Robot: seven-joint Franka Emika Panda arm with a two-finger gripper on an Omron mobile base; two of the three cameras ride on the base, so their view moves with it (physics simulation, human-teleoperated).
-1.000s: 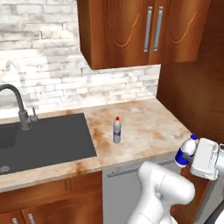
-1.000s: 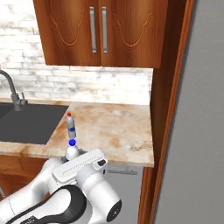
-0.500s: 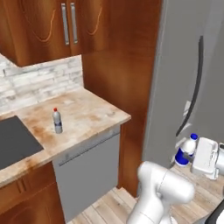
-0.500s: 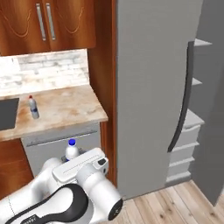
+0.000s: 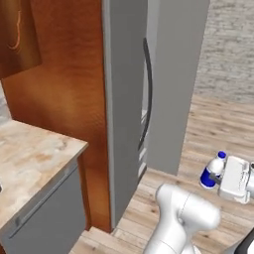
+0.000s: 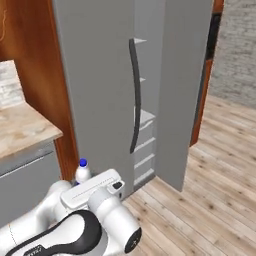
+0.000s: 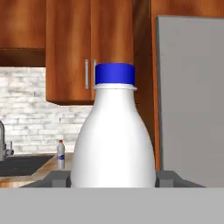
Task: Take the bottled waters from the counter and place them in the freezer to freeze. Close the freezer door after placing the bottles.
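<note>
I had the blue-capped bottle [image 7: 113,140] clamped in the hand [image 5: 225,177], near the freezer [image 6: 100,90], its door [image 6: 175,90] open. The red-capped bottle [image 7: 61,154] waited on the counter [image 7: 43,168]; neither was stowed, door unclosed.

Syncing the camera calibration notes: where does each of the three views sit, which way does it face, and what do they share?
Left base view: behind the arm, on its left, facing the open freezer; the white arm rises at lower right, carrying the blue-capped bottle.
Right base view: behind the arm, on its right, facing the freezer shelves; the arm fills the lower left.
Hand view: on the hand, looking past the bottle in the tool toward the counter and the red-capped bottle.
Shared: blue-capped bottle in all three; freezer handle in both base views.
</note>
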